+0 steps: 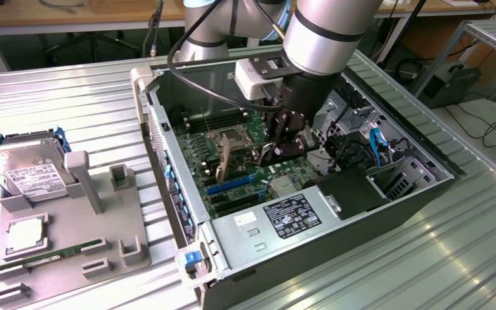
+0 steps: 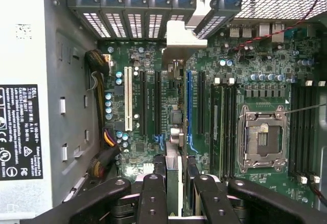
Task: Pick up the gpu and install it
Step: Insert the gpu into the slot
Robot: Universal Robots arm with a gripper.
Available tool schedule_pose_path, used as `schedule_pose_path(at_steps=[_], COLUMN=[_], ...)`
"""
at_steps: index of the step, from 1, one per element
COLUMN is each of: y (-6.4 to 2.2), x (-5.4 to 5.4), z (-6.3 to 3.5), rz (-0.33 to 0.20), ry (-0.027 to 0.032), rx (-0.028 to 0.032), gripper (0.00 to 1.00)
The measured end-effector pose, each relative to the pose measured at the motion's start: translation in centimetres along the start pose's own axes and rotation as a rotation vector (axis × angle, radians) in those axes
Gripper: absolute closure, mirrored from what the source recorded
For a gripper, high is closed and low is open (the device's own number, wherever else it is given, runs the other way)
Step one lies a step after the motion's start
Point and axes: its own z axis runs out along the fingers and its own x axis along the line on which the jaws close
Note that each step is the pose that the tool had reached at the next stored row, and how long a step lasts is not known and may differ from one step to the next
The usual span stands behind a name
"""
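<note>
In the exterior view, nearest the camera at about 8 o'clock from the case, one grey tray (image 1: 101, 239) lies on the ribbed metal counter (image 1: 75, 97). It carries one green RAM stick (image 1: 50, 255) along its near edge. One square CPU (image 1: 26, 232) sits just behind the stick. One silver hard drive (image 1: 24, 168) in a blue frame lies at the tray's far end, at roughly 9 o'clock from the case.

One open PC case (image 1: 403, 194) lies on its side in the middle of the counter. At its near end, about 6 o'clock from the board, sits one power supply (image 1: 291, 216) with a black label. Beyond it the green motherboard (image 1: 196, 148) is exposed, with one empty CPU socket (image 1: 233, 135) at its centre.

One arm (image 1: 325, 32) reaches down into the case from 12 o'clock, and the tool (image 1: 284, 145) hangs just above the board, at about 3 o'clock from the socket.

In the wrist view the tool (image 2: 176, 193) is closed on the gpu (image 2: 174, 147), one black finger (image 2: 153, 198) on each side of the card. The card is seen edge-on, upright over the board. It runs between one white slot (image 2: 127, 99) and one blue slot (image 2: 189, 106). Its silver bracket (image 2: 180, 39) is up against the case's rear slot openings. Whether its edge is seated in a slot I cannot tell.
</note>
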Motion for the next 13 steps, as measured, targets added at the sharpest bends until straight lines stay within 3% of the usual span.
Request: schedule_pose_path(at_steps=[13], y=[0.00], x=[-0.57], z=[0.20], rz=[0.000], ry=[0.0000], rx=[0.0000], gripper=[0.74])
